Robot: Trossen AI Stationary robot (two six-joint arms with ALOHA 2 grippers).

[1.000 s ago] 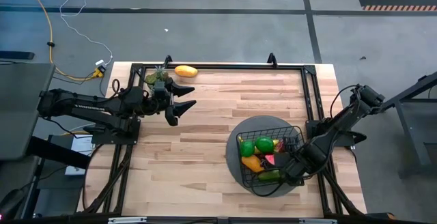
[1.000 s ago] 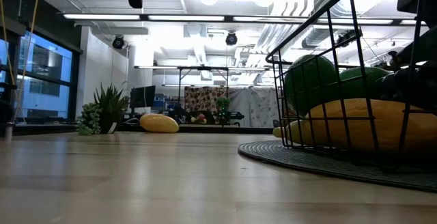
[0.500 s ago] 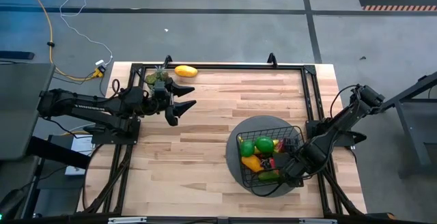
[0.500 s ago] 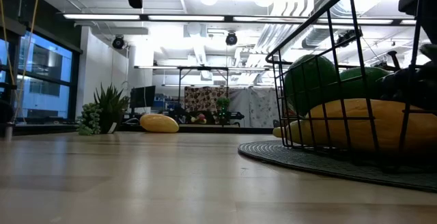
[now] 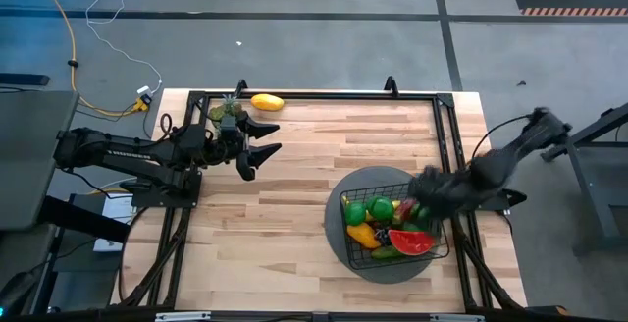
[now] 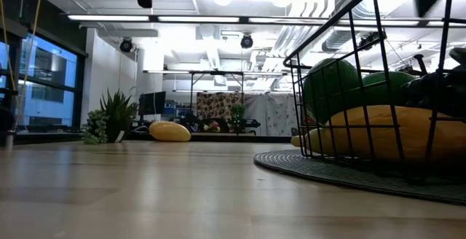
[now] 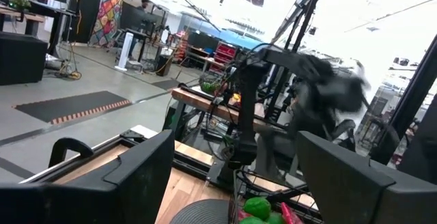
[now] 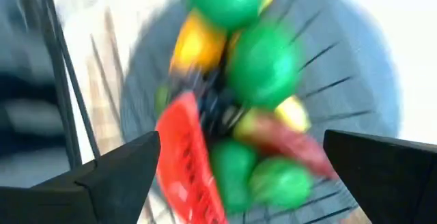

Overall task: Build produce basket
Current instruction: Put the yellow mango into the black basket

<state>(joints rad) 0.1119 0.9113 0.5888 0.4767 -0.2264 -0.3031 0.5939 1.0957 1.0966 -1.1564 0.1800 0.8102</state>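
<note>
Basket [image 5: 345, 209] holds one watermelon slice [image 5: 411, 241], two limes [image 5: 379, 207].

High view: overhead, straight down, covers whole table [image 5: 294, 165]. Low view: tabletop level, faces across into room; basket [image 6: 378, 108] close at 3 o'clock. Left wrist view: faces across table toward basket [image 7: 256, 207], farther off. Right wrist view: above basket [image 8: 355, 80], looking down, very near, blurred. All four views share basket.
</note>
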